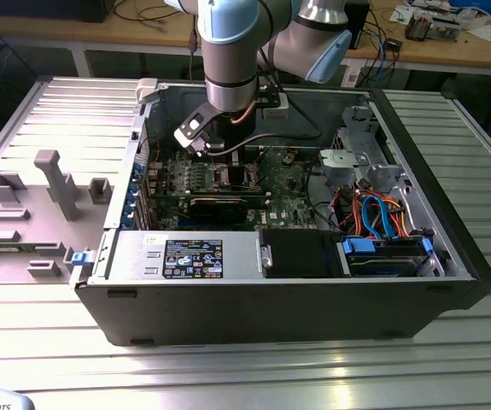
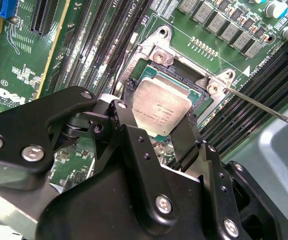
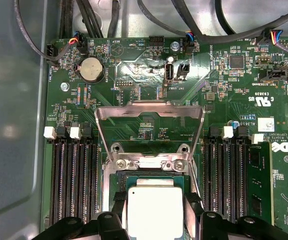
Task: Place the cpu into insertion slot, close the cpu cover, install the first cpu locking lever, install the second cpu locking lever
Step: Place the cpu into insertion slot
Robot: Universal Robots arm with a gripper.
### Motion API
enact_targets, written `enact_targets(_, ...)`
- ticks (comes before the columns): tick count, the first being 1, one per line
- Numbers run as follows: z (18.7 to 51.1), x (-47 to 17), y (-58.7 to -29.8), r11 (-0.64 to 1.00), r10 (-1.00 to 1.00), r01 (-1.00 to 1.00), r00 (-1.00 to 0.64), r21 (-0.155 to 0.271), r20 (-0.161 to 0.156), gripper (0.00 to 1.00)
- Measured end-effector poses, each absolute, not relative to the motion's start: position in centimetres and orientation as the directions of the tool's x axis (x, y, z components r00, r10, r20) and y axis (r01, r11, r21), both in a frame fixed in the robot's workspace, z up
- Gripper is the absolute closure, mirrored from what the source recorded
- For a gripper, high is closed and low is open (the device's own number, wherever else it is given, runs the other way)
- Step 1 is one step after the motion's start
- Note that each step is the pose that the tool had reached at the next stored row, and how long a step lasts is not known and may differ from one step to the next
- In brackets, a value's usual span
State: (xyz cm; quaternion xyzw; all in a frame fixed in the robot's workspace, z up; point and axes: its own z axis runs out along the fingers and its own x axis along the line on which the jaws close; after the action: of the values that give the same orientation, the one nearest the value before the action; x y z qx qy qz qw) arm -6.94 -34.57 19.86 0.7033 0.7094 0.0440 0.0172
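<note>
Cpu (image 3: 155,210) is seen lying flat over the insertion slot (image 3: 149,164), with its silver-grey top facing up. It is clasped on two opposite edges by the gripper (image 2: 160,106), whose black fingers (image 2: 131,125) are drawn in narrow against the chip's sides. This edge hold is judged to leave the metal top and the contact face untouched, and to hold the chip square to the socket. Whether the chip is fully seated or hangs just above the contacts cannot be told.

The cpu cover (image 3: 149,107) is tilted up and back on its hinge, so the socket is left open and the cover is not yet closed. A thin lever rod (image 2: 264,107) is seen running out from one corner of the socket rim. It is judged to be unlatched.

In the exterior view, a grey fixture tray (image 1: 40,205) is found at the exterior view's left, outside the computer case (image 1: 271,299) and well apart from the work. Further across, the arm is lowered into the case over the green motherboard (image 1: 292,195), with a black graphics card (image 1: 219,205) lying near the gripper. Long memory slots (image 3: 73,185) are set close on both sides of the socket. They are judged to leave the fingers little room. At the exterior view's right, a metal drive cage (image 1: 356,158) and orange and blue cables (image 1: 382,213) are placed well apart from the socket and are not in the way.
</note>
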Motion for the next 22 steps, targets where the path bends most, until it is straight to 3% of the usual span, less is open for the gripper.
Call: enact_targets(22, 19.78, -6.94, -34.57, 0.007, 0.999, 0.996, -0.01, 0.087, 0.037, 0.46)
